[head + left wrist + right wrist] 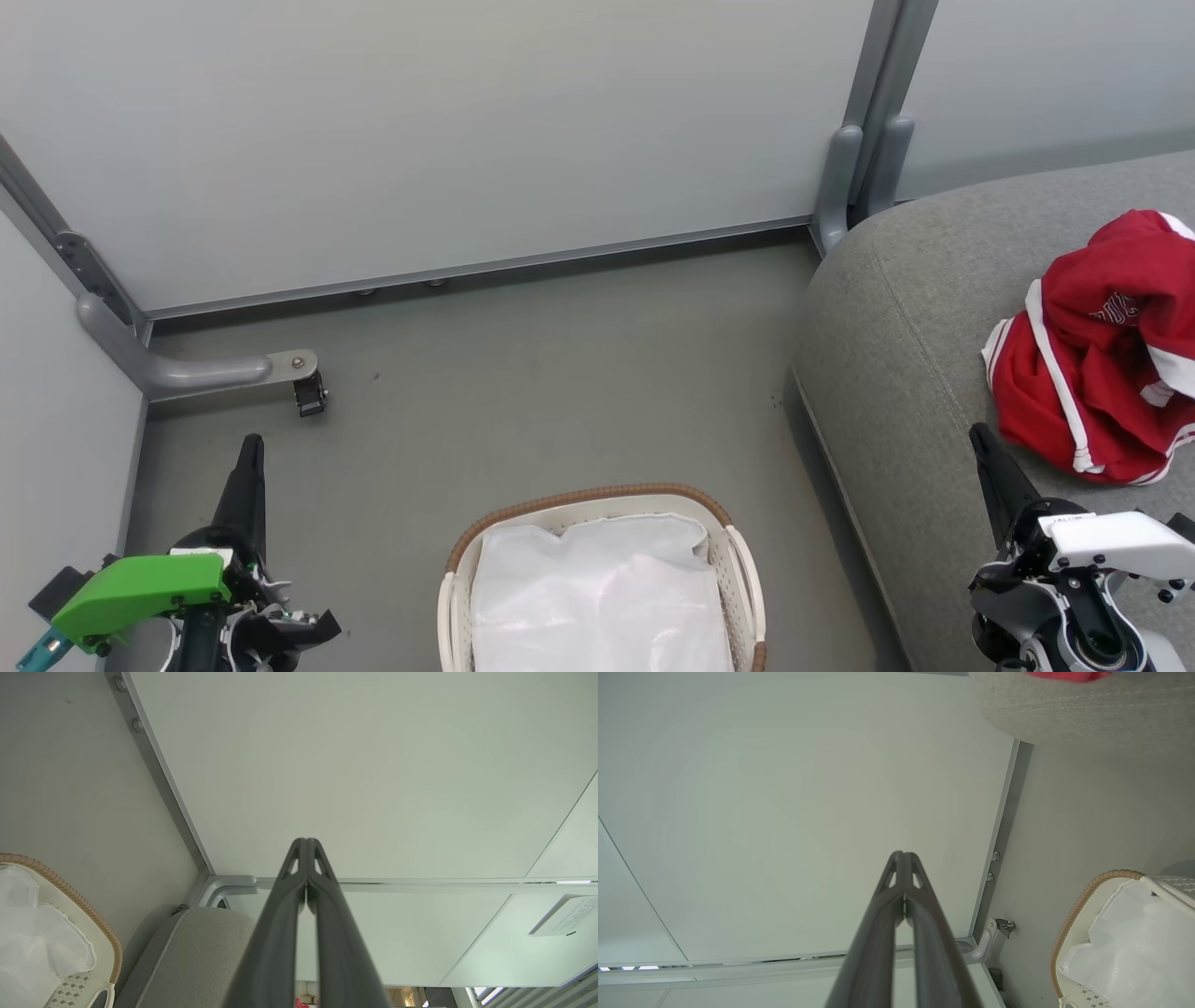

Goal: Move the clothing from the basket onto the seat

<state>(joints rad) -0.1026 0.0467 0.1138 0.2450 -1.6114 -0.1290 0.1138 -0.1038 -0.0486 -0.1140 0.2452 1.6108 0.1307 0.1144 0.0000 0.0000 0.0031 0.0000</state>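
The red clothing with white stripes lies bunched on the grey seat at the right; a red sliver of clothing shows at the top of the right wrist view. The cream basket with a brown rim stands on the floor at bottom centre, holding a white sheet. My left gripper is shut at the lower left, empty, left of the basket. My right gripper is shut and empty over the seat's front, just left of the clothing. Both pairs of fingers are pressed together.
Grey partition walls close off the back and left, with a metal foot and caster on the floor at the left. A vertical post stands behind the seat's corner. Bare grey floor lies between basket and wall.
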